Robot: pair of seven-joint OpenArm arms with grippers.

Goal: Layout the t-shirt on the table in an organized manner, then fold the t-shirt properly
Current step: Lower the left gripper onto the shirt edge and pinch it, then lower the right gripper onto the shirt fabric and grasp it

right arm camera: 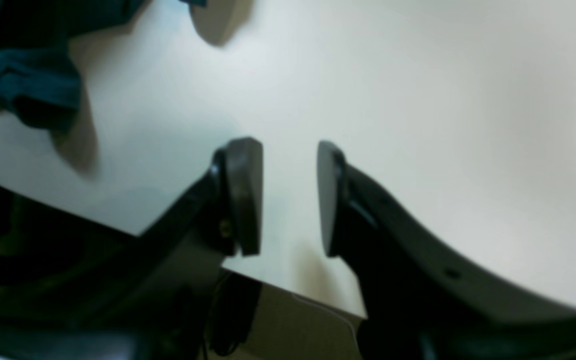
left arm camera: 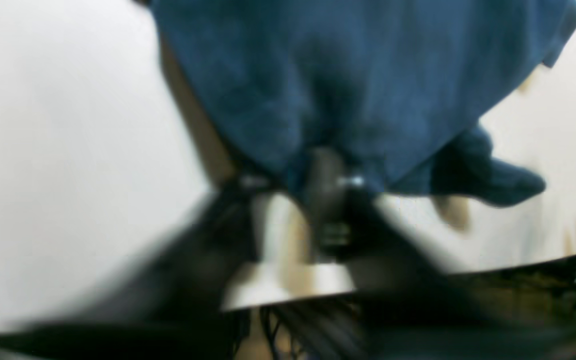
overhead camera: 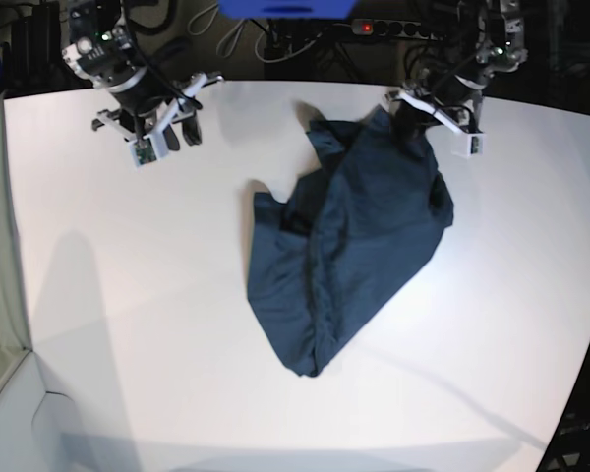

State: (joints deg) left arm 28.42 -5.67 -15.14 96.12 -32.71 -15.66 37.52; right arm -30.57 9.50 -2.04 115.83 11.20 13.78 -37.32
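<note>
The shirt (overhead camera: 349,246) lies crumpled in the middle of the worktop (overhead camera: 128,295), soft and limp. The left hand (overhead camera: 413,120) seems clenched on its far edge, though that view is blurred. The right hand (right arm camera: 289,197) hangs released, well apart at far left. Corners or hem give the best hold.

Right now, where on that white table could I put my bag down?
Bare table stretches between the t-shirt and the right hand, and along the whole near edge. It is crowded at the far edge, where the left hand pinches the shirt.
</note>
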